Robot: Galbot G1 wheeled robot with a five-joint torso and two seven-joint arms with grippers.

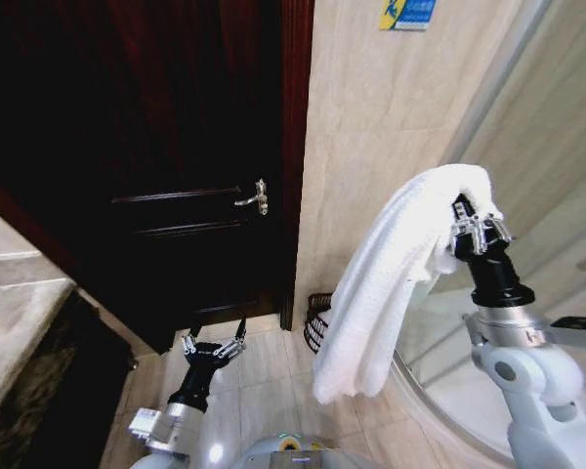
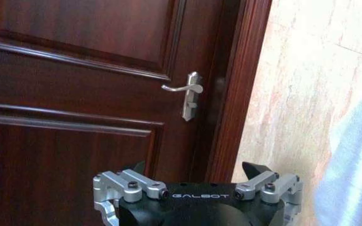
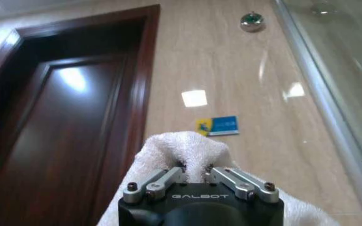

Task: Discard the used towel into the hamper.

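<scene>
Head view: your right gripper (image 1: 466, 227) is raised high on the right, near the glass shower enclosure (image 1: 557, 147), with its jaws pinched on the white towel (image 1: 391, 283). The towel drapes over the gripper and hangs down in a long fold toward the floor. The hamper (image 1: 315, 322), a dark openwork basket, stands on the tiled floor (image 1: 264, 376) at the foot of the beige wall, just beside the door frame (image 1: 295, 147); the hanging towel hides its right side. The towel's lower end hangs in front of and above the hamper, not in it.

Your left gripper (image 1: 213, 345) is held low on the left, jaws spread and holding nothing, facing the dark wooden door (image 1: 146, 147).

Left wrist view: the silver lever handle (image 2: 187, 94) sits ahead of the spread jaws.

Right wrist view: towel (image 3: 181, 155) bunched between the jaws; a blue and yellow sticker (image 3: 218, 126) is on the wall.
</scene>
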